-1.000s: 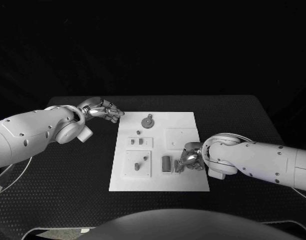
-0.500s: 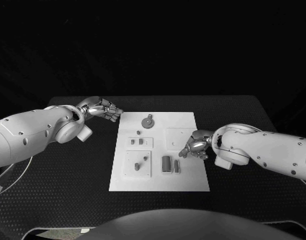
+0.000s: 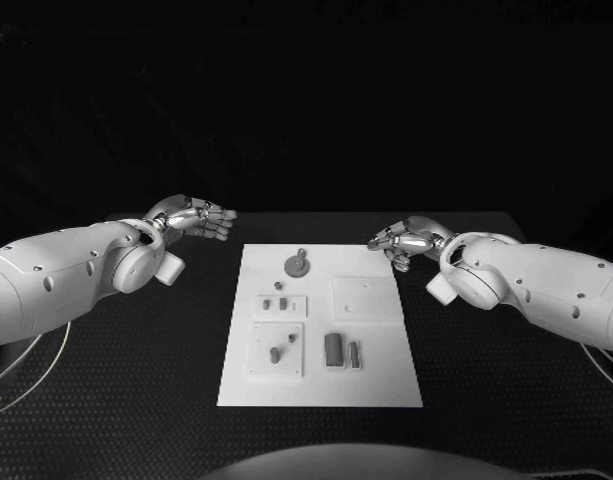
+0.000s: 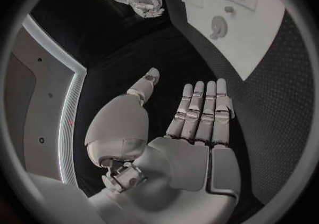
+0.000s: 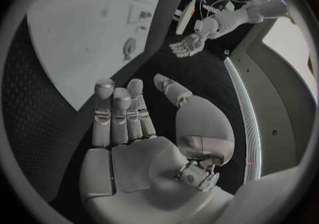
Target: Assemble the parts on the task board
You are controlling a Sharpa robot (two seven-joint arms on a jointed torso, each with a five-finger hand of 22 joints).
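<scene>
- Off the task board, far right: right hand withdrawn from near parts, released, empty.
- Far left: left hand released, unchanged.
- Assembly likely finished.

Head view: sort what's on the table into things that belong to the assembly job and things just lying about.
Belongs to the job:
- task board
- parts on it, such as the round part and the upright bar
- left hand and right hand, both holding nothing

Just lying about:
- nothing loose; black table only
</scene>
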